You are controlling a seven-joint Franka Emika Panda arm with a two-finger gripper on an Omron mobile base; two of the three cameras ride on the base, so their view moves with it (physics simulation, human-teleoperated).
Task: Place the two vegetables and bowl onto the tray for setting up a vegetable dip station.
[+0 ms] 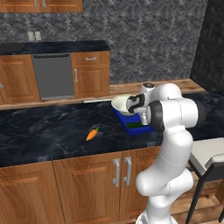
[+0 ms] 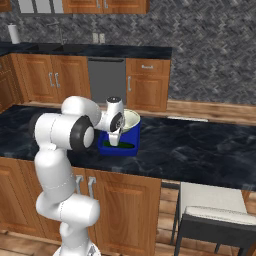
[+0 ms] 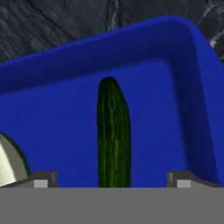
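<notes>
The dark green vegetable (image 3: 113, 135) is seen lying flat on the floor of the blue tray (image 3: 175, 87), running from 6 o'clock toward 12 o'clock in the hand view, with the end effector (image 3: 111, 179) spread wide on either side of it and gripping nothing. The release step appears complete, so the withdrawal is best made straight up, keeping the fingertips (image 3: 41, 179) clear of the vegetable so it is not rolled or dragged against the tray wall. The bowl (image 1: 123, 103) is seen on the tray at its far end, its pale rim just showing at 8 o'clock in the hand view; it should not be nudged during the lift. The carrot (image 1: 92, 134) is left on the dark bench (image 1: 43, 127), well apart at 9 o'clock of the tray in the left base view, and is judged the remaining item. The arm is folded forward, elbow high, with the wrist bent down over the tray's near end.
</notes>
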